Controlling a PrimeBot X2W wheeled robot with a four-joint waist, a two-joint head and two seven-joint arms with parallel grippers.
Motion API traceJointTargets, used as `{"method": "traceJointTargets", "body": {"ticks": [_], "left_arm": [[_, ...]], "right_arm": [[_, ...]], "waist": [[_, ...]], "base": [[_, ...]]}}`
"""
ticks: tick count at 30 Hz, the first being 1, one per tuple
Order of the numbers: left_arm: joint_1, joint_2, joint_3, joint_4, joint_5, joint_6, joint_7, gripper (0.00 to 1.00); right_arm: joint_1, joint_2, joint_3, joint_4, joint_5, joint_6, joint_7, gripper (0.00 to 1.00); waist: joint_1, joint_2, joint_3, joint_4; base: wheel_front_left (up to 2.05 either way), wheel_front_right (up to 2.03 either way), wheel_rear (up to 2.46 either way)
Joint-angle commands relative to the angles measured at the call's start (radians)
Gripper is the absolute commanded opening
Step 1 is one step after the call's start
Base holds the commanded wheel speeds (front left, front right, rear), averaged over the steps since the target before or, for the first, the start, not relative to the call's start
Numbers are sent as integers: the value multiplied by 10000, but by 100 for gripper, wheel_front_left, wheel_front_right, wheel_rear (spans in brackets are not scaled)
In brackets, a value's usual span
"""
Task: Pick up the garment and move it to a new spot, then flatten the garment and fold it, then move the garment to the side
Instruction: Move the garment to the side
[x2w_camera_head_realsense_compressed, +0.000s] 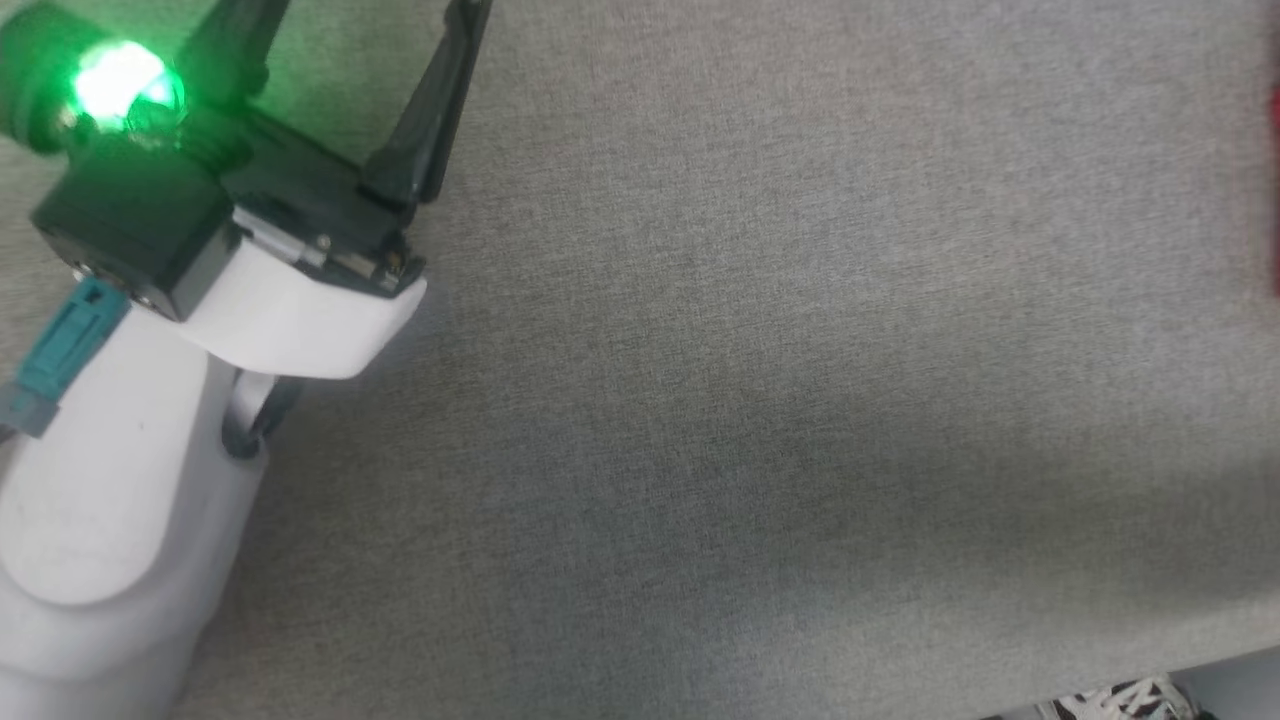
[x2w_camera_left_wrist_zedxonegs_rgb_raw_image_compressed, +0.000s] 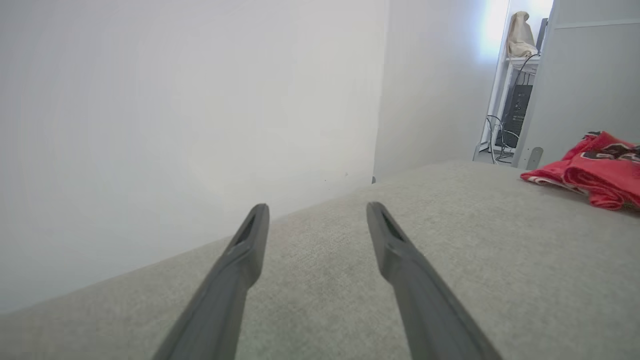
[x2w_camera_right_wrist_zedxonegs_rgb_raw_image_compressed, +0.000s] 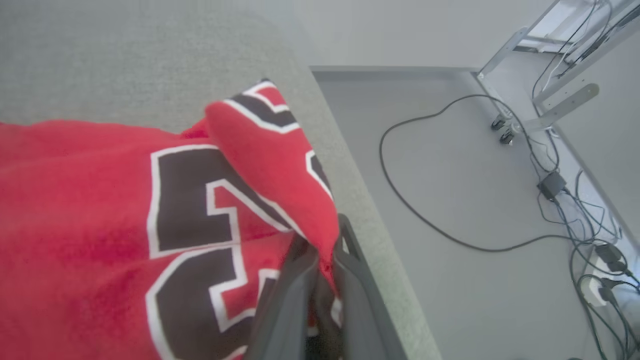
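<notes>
**Right pincer pinches a fold of the jersey at the table's edge**

The right gripper (x2w_camera_right_wrist_zedxonegs_rgb_raw_image_compressed: 324, 236) has its two dark fingers drawn close together on a raised fold of the garment (x2w_camera_right_wrist_zedxonegs_rgb_raw_image_compressed: 100, 210), with red cloth caught between them. The pinched fold stands up in a soft peak beside the black, white-outlined number. The rest of the jersey lies bunched on the grey fabric surface (x2w_camera_head_realsense_compressed: 750, 350), right at the edge nearest the floor (x2w_camera_right_wrist_zedxonegs_rgb_raw_image_compressed: 450, 165) and its trailing cable (x2w_camera_right_wrist_zedxonegs_rgb_raw_image_compressed: 395, 195).

The left gripper (x2w_camera_left_wrist_zedxonegs_rgb_raw_image_compressed: 316, 210) holds its fingers spread and holds nothing. It hovers over bare surface, well apart from the jersey.

A thin red sliver at the right border of the head view is probably the same jersey, though too little shows to be sure.

The cloth looks light, limp and thin, so a one-point pinch should lift it easily but let it hang and crumple. For flattening, hems or shoulder corners seem the better holds.
</notes>
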Motion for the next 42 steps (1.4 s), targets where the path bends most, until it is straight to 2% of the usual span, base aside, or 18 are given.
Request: {"method": "traceJointTargets", "body": {"ticks": [1, 4, 13, 14, 15, 16, 23, 32, 42], "left_arm": [[-111, 42, -46, 136, 30, -16, -39, 100], [-445, 124, -116, 71, 62, -16, -38, 100], [-524, 231, -227, 99, 9, -16, -38, 100], [-425, 213, -195, 133, -13, -16, -38, 100], [-324, 184, -167, 175, -39, -16, -38, 100], [-224, 144, -121, 214, -82, -16, -38, 100], [965, -311, 559, 579, -319, -16, -41, 100], [3441, -1300, 1540, 1280, -428, -16, -43, 100], [5161, -1959, 2112, 2019, -465, -16, -43, 100]], "right_arm": [[-262, -59, -44, 163, -101, -13, -196, 0], [-1034, -199, 34, 1117, -491, -13, -898, 0], [-2376, 44, 1017, 3268, -1049, -9, -1877, 0], [-2446, 65, 1125, 3440, -1072, -9, -1985, 36], [-2500, 73, 1194, 3615, -1075, -7, -2120, 90], [-2524, 46, 1278, 3771, -1078, -9, -2236, 100], [-2209, 180, 2154, 4072, -969, -9, -3023, 100], [-979, 907, 3865, 3348, -1273, -9, -3653, 100], [494, 1796, 4325, 2454, -1513, -7, -4006, 100]], "waist": [[0, 0, 151, -63], [0, 0, 263, -48], [0, 0, 153, 40], [0, 0, 82, 53], [0, 0, -16, 65], [0, 0, -112, 80], [0, 0, -1373, 264], [0, 0, -3505, 935], [0, 0, -5179, 1833]], "base": [[0, 0, 0], [0, 0, 0], [0, 0, 0], [0, 0, 0], [0, 0, 0], [0, 0, 0], [0, 0, 0], [0, 0, 0], [0, 0, 0]]}}
